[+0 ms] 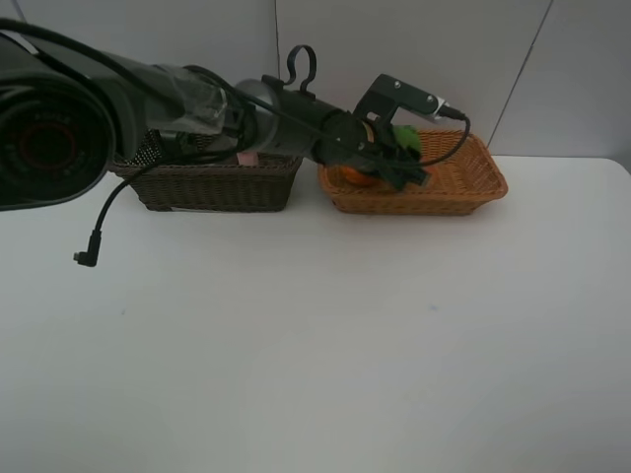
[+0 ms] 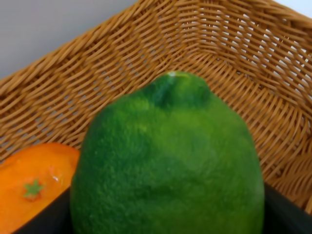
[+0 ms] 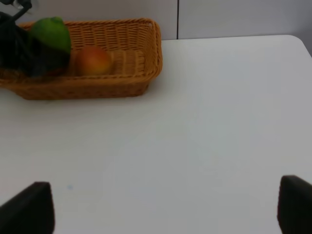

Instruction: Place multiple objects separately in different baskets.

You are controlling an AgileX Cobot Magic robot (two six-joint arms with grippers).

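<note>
While the left gripper [image 1: 399,158] reaches across to the tan basket [image 1: 471,182], its jaws are closed around the green fruit [image 2: 168,161], which fills the left wrist view and sits wide between them, so the grip is a broad one. The fruit hangs inside the basket's walls, just above the weave, with the orange [image 2: 31,187] lying just beside the jaws on the basket floor. The red-yellow peach [image 3: 92,60] rests a little farther along the same basket, on the far side of the jaws from the orange. Holding the fruit low and between its neighbours probably lets it be set down without rolling or knocking them.

The right gripper [image 3: 165,207] hovers over the bare worktop [image 1: 315,335], well apart from both baskets, its jaws spread wide and holding nothing; it seems parked clear of the left arm's reach.

The dark brown basket [image 1: 217,185] stands beside the tan one, its inside mostly hidden behind the left arm, with only a pink item [image 1: 246,157] showing. With the worktop free of loose items, the sorting looks nearly finished; the fruit appears ready for release.
</note>
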